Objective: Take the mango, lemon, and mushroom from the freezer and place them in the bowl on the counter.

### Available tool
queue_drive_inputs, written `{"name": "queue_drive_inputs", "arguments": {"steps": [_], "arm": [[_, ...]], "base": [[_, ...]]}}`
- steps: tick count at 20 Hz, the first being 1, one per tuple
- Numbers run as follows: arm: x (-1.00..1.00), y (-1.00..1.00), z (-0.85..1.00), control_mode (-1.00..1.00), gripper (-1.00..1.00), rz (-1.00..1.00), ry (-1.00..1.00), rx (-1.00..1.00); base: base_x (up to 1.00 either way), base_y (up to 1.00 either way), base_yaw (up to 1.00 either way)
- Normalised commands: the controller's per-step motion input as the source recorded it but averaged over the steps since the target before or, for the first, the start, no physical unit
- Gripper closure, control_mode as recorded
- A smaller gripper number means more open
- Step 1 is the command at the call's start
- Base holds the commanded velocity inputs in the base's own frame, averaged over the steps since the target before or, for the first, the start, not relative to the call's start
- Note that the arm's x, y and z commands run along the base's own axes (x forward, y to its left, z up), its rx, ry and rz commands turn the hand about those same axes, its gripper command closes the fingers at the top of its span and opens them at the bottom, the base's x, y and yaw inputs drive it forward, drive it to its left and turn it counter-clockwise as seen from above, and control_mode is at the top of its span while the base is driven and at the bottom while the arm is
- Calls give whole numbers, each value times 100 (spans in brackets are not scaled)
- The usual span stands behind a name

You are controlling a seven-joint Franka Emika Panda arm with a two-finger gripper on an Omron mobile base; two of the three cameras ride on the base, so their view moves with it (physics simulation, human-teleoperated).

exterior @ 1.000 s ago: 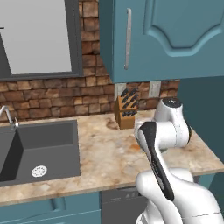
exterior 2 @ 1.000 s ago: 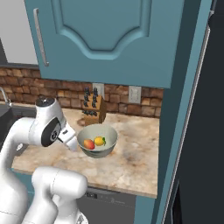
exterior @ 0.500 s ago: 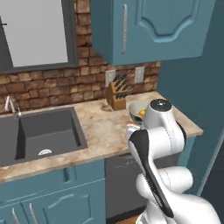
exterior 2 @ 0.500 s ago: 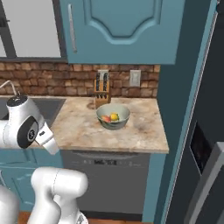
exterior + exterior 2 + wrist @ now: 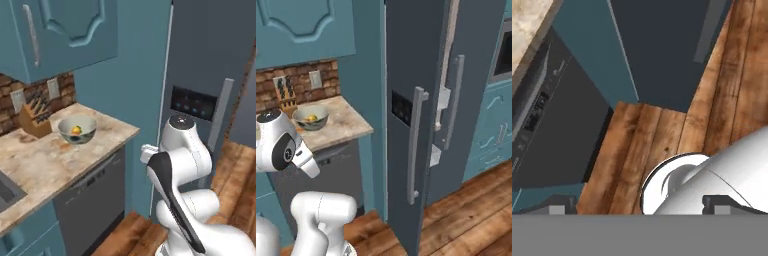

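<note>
Beige speckled counter (image 5: 55, 155) bears bowl (image 5: 77, 130) | wood floor (image 5: 466, 215) | freezer (image 5: 421, 75) ajar | fingers (image 5: 639, 204) spread, empty

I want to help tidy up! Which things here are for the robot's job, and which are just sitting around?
For the job: freezer, bowl, fruit inside it, counter.
Just sitting around: knife block, dishwasher, wall socket.

Left base view: from behind arm, looks forward-left over counter (image 5: 45, 160) toward freezer (image 5: 210, 55). Right base view: faces freezer (image 5: 421, 75) closer, counter (image 5: 341, 122) at left; both share bowl (image 5: 77, 129). Hand view: apparently points down at floor.
</note>
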Motion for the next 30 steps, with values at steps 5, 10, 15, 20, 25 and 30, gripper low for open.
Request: {"name": "queue_drive_inputs", "arguments": {"steps": [5,10,15,20,25,30], "arm": [[0,0,0,100,-100,0,0,0],[0,0,0,100,-100,0,0,0],[0,0,0,100,-100,0,0,0],[0,0,0,100,-100,0,0,0],[0,0,0,100,-100,0,0,0],[0,0,0,100,-100,0,0,0]], "base": [[-3,-59,-85],[0,-100,-66],[24,-100,-33],[100,-98,0],[100,-81,1],[100,-18,64]]}}
